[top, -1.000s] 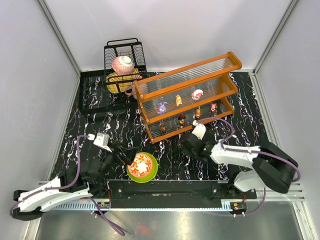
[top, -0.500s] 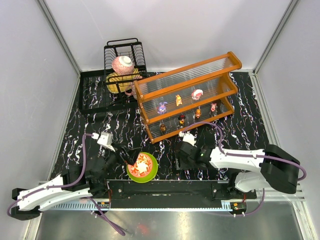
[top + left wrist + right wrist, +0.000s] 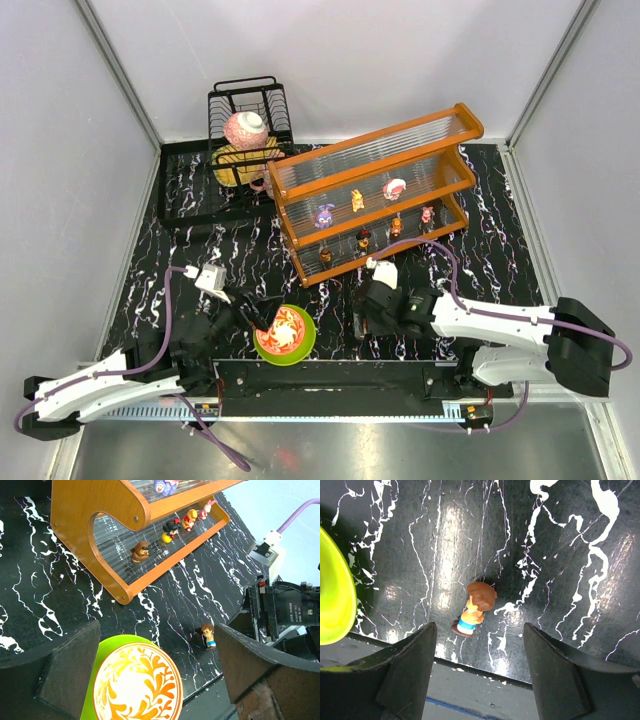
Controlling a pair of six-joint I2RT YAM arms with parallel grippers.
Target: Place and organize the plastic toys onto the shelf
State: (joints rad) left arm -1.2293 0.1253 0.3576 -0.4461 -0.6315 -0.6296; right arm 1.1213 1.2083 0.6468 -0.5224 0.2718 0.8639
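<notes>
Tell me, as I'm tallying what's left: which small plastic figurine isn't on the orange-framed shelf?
The brown-haired figurine in orange and blue: it alone stands on the black marbled table; the rest sit on the orange-framed shelf.

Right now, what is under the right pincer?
A small brown-haired figurine stands on the black marbled table, centred below the open right pincer and not touched by it. In the top view the right arm hides it.

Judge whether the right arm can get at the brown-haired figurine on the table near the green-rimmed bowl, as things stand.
Probably yes. The right gripper hangs open directly above the figurine, with nothing but table between its jaws and the toy. The bowl sits off to one side.
</notes>
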